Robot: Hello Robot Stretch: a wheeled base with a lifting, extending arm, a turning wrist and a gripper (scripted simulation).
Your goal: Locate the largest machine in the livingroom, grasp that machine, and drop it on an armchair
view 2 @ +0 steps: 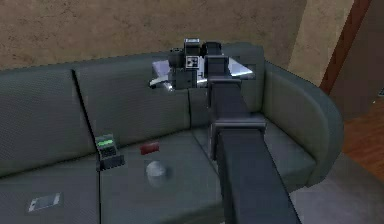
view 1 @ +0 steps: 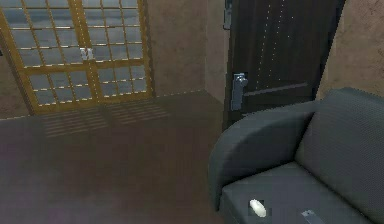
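At the sofa back (view 2: pixel 120 88), arm (view 2: pixel 240 150) outstretched, gripper (view 2: pixel 183 68) near pale sheet (view 2: pixel 160 71), fingers' state unclear.

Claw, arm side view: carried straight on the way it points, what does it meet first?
Probably the pale flat thing right at the claw, then the sofa's backrest behind; depth is unclear.

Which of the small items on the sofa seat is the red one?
The small red item, right of the green-topped dark box and above the pale round blob; the flat piece at left is grey.
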